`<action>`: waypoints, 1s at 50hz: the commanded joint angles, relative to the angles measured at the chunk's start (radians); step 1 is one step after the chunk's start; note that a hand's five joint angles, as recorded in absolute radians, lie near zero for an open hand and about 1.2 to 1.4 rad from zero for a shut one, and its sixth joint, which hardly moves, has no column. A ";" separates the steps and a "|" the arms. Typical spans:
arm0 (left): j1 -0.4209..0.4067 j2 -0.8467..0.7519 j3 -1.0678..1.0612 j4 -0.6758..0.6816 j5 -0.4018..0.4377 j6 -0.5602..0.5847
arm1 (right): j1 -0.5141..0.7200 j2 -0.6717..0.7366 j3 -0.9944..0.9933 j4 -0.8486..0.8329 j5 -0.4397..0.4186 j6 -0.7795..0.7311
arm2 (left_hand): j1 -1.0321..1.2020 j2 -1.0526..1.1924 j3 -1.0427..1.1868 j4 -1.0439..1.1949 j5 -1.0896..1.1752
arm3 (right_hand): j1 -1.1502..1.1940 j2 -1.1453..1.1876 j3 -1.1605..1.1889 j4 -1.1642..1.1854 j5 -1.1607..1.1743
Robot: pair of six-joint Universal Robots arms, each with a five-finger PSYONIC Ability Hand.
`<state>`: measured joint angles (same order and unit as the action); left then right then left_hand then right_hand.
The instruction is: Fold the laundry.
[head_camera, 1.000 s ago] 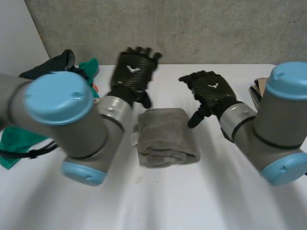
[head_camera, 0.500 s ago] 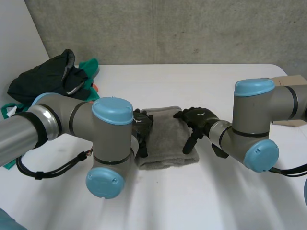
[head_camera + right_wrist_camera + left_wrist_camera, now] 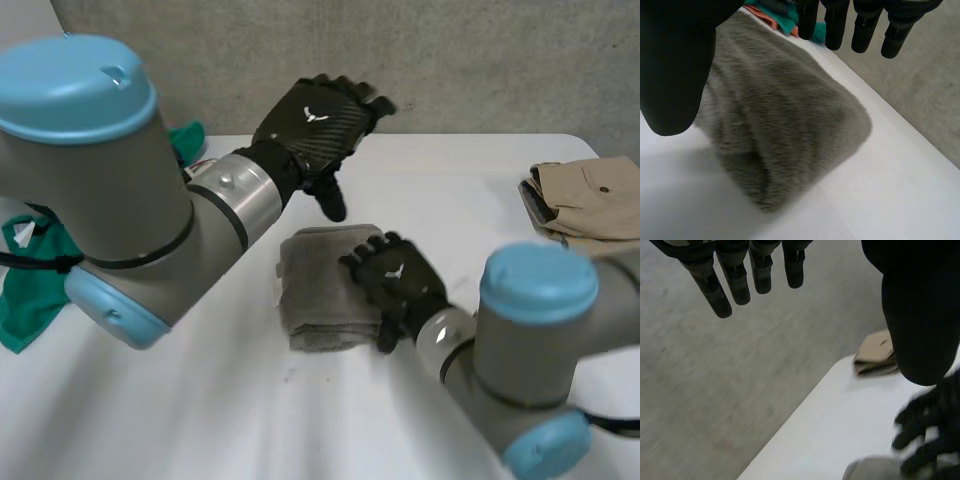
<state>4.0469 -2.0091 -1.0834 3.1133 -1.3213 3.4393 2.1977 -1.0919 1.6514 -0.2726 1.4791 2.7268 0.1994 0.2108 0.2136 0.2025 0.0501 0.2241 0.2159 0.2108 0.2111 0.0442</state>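
A folded grey towel (image 3: 315, 290) lies at the middle of the white table (image 3: 200, 420); in the right wrist view the grey towel (image 3: 785, 120) sits under my right palm. My right hand (image 3: 392, 285) hovers over the towel's right part, fingers straight, holding nothing, and its fingers (image 3: 862, 27) point past the towel's far edge. My left hand (image 3: 315, 120) is raised above the table behind the towel, open and empty, its fingers (image 3: 735, 280) straight toward the wall. The right hand (image 3: 925, 435) also shows beside the left thumb in the left wrist view.
Folded tan clothes (image 3: 585, 195) lie at the table's right edge, also seen as a tan pile (image 3: 875, 355) in the left wrist view. Green cloth (image 3: 30, 290) lies at the left. Teal and orange cloth (image 3: 772, 12) sits beyond the towel. A grey wall (image 3: 450, 60) is behind.
My left hand has lifted off the towel's left side and risen toward the back. My right hand has slid onto the towel's right part. The towel stays folded in place.
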 commanded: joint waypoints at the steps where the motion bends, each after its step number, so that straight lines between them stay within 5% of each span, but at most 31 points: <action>1: 0.014 0.000 -0.003 -0.065 0.142 -0.057 | 0.027 0.088 0.056 -0.191 0.001 -0.032 | -0.024 -0.036 -0.038 -0.027 -0.049 | -0.050 -0.041 -0.036 -0.037 -0.044; 22: 0.007 -0.020 -0.013 -0.062 0.151 -0.058 | 0.027 0.253 -0.087 -0.300 0.026 -0.091 | -0.024 -0.036 -0.038 -0.027 -0.049 | 0.060 0.069 0.074 0.073 0.066; 29: 0.007 -0.020 -0.013 -0.062 0.152 -0.057 | 0.025 0.262 -0.119 -0.301 0.023 -0.091 | -0.021 -0.033 -0.035 -0.024 -0.046 | 0.289 0.297 0.302 0.302 0.295; 35: 0.014 -0.019 -0.010 -0.062 0.152 -0.058 | 0.025 0.262 -0.154 -0.321 0.021 -0.087 | -0.018 -0.030 -0.032 -0.021 -0.043 | 0.733 0.741 0.746 0.746 0.738; 45: 0.015 -0.017 -0.013 -0.064 0.154 -0.060 | 0.022 0.310 -0.232 -0.301 0.021 -0.084 | -0.018 -0.030 -0.032 -0.021 -0.043 | 0.369 0.377 0.382 0.382 0.374; 48: 0.015 -0.019 -0.013 -0.064 0.154 -0.060 | 0.022 0.325 -0.242 -0.300 0.012 -0.082 | -0.018 -0.030 -0.032 -0.021 -0.043 | 0.579 0.587 0.592 0.592 0.584; 50: 0.018 -0.019 -0.013 -0.064 0.154 -0.060 | 0.022 0.328 -0.252 -0.301 0.012 -0.078 | -0.018 -0.030 -0.032 -0.021 -0.043 | 0.954 0.962 0.967 0.967 0.959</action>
<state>4.0623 -2.0270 -1.0957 3.0498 -1.1672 3.3794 2.2203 -0.7822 1.4195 -0.5784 1.4973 2.6438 0.1994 0.2108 0.2136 0.2025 0.0501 0.6824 0.6852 0.6752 0.6740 0.4795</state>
